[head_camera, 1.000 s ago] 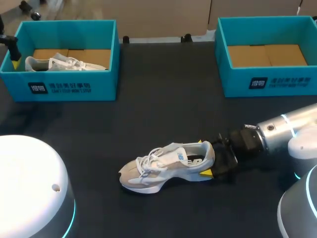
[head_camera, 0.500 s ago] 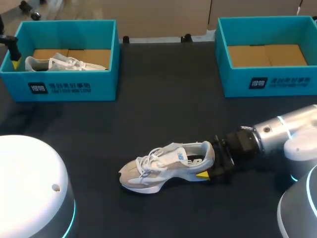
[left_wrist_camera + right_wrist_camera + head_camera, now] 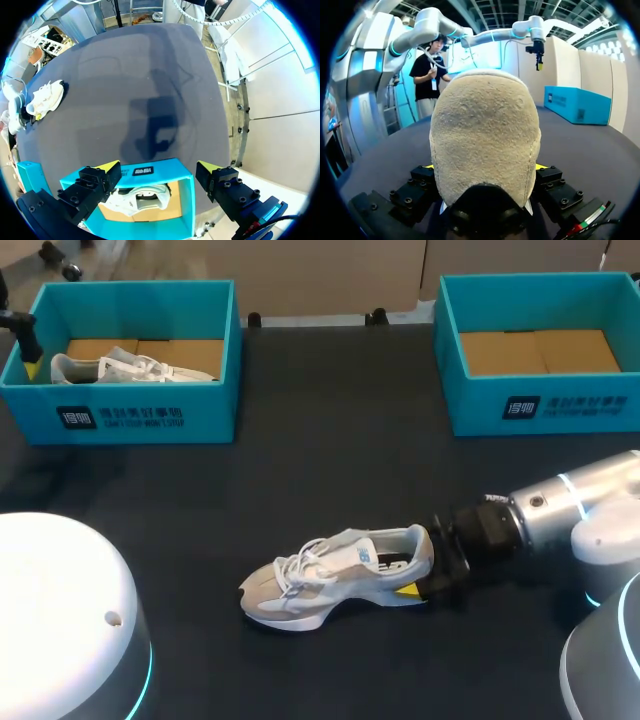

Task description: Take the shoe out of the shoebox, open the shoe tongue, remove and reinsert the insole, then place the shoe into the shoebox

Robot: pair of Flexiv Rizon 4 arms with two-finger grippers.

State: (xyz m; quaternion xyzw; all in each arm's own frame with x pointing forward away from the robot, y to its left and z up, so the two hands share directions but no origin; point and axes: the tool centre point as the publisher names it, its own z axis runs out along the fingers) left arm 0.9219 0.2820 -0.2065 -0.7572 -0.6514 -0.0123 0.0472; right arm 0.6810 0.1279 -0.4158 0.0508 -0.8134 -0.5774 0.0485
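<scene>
Dark worktop [image 3: 330, 420] carries the shoe [image 3: 335, 575] on its sole near the middle. My right jaws hold its heel between them, one finger pressed to each side. My left jaws hang wide apart, gripping nothing, above the left shoebox [image 3: 150, 171], where a second shoe [image 3: 137, 197] lies.

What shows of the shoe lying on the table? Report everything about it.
The shoe is a pale grey-white sneaker with a thick white sole, white laces, a suede-looking heel and a dark insole showing in its opening. It stands upright on its sole on the black table, toe toward the robot's left, heel toward the right arm. The right gripper is shut on the heel, one yellow-tipped finger against each side. Nothing else touches it.
</scene>
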